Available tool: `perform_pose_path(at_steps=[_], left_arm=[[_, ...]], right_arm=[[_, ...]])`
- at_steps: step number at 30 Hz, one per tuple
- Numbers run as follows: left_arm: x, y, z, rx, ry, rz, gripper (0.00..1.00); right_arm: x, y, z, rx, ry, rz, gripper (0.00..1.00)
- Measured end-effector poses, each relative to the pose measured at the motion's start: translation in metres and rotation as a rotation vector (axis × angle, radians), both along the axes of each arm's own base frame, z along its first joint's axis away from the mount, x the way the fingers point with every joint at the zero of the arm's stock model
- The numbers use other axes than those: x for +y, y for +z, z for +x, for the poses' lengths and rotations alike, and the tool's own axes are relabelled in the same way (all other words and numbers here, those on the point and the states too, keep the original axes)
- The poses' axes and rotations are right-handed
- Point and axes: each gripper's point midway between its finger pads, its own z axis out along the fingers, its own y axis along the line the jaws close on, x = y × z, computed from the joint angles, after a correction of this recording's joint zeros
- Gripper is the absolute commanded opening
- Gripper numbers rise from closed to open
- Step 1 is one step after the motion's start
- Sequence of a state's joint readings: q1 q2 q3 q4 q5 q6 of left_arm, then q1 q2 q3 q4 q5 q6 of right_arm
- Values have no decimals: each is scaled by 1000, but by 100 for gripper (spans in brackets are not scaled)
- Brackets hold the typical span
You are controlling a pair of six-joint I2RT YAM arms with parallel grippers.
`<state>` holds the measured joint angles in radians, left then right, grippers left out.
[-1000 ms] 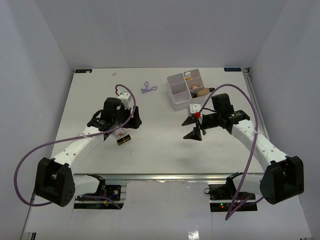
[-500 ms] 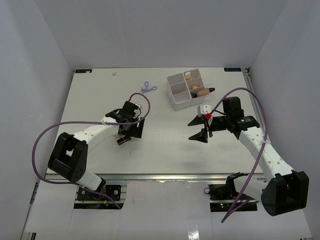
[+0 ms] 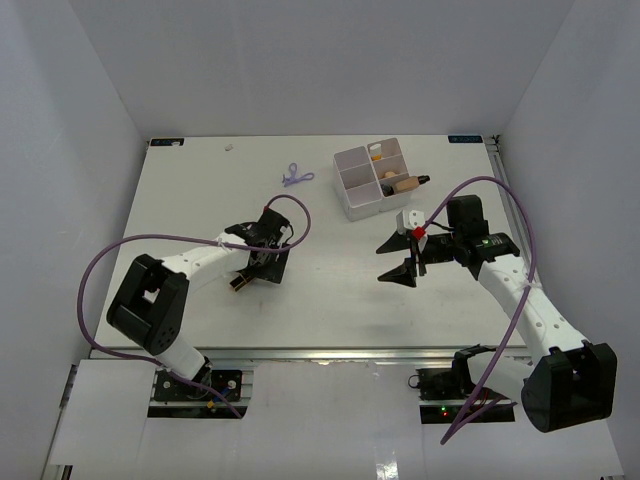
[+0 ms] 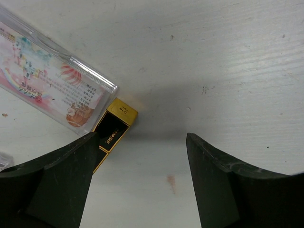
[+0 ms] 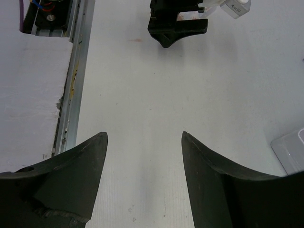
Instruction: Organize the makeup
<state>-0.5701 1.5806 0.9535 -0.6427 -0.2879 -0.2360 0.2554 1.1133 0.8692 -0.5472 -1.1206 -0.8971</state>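
A black-gold lipstick (image 4: 114, 126) lies on the white table, just ahead of my left finger's tip. It touches a flat clear pinkish item (image 4: 52, 80). My left gripper (image 4: 142, 136) is open and empty, low over the table; in the top view it (image 3: 266, 262) sits just right of the lipstick (image 3: 241, 283). My right gripper (image 3: 396, 260) is open and empty at mid-table, and the right wrist view (image 5: 145, 133) shows only bare table between its fingers. The white four-compartment box (image 3: 352, 190) holds a beige bottle (image 3: 405, 183) and an orange tube (image 3: 376, 153). A lilac clip (image 3: 296, 177) lies left of the box.
A small white item (image 3: 229, 147) lies near the table's far edge. The right wrist view shows my left gripper (image 5: 178, 21) ahead, the table's metal front rail (image 5: 76, 71) at left and the box's corner (image 5: 292, 149) at right.
My left gripper has turned and lowered beside the lipstick, its arm now stretched flatter. My right gripper shifted a little right and has since stayed still.
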Motion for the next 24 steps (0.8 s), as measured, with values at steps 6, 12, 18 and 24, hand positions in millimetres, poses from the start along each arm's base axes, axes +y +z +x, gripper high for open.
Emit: perform_pose_path(at_steps=[6, 12, 18, 24], left_arm=[[-3, 5, 2, -27, -10, 19, 83], [-2, 16, 8, -82, -4, 25, 84], [6, 12, 13, -95, 16, 74, 82], [13, 0, 13, -65, 29, 111, 78]], right_arm=[[0, 0, 0, 4, 2, 2, 70], [1, -3, 1, 15, 4, 0, 70], [1, -6, 2, 29, 4, -3, 70], [1, -7, 2, 34, 4, -4, 70]])
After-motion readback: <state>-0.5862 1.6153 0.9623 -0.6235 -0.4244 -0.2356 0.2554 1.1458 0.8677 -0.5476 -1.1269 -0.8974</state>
